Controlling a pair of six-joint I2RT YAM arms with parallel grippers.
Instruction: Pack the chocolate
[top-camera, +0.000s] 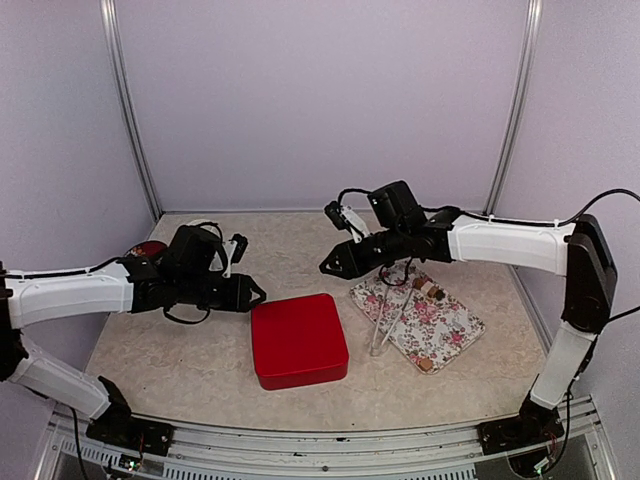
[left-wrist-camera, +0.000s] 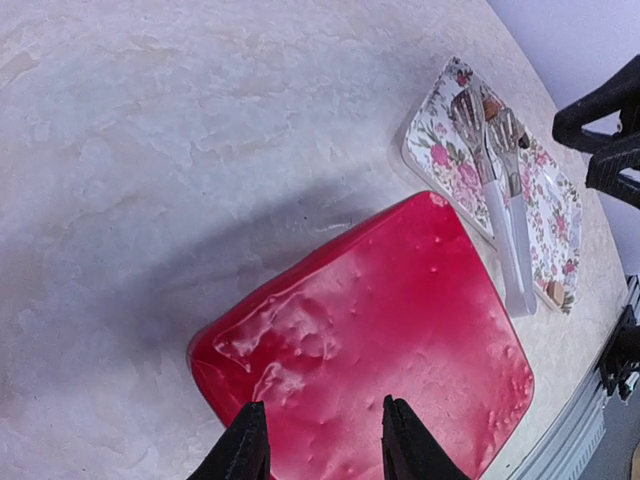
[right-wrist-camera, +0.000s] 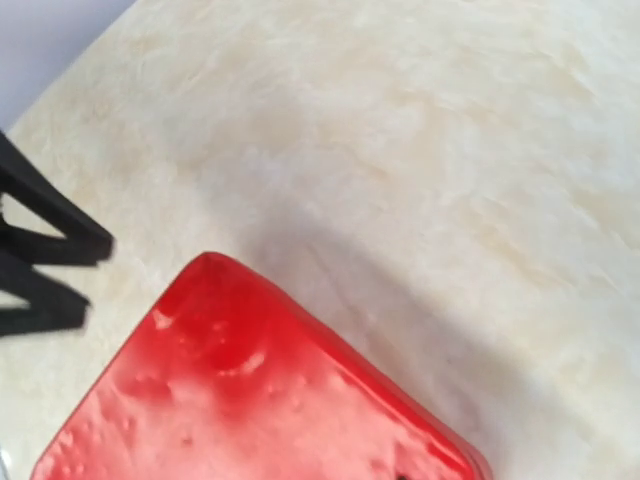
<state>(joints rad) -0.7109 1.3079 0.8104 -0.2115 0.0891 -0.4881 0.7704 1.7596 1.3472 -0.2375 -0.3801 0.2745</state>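
The red box lies shut under its lid in the middle of the table; it also shows in the left wrist view and the right wrist view. Several brown and tan chocolates lie on the floral tray. The other pieces are hidden. My left gripper is open and empty, hovering just above the box's left edge. My right gripper hangs behind the box's far right corner. Its fingers stand apart in the left wrist view, with nothing between them.
Clear plastic tongs lie across the tray's left side, also in the left wrist view. A red object sits behind the left arm at the far left. White walls enclose the table.
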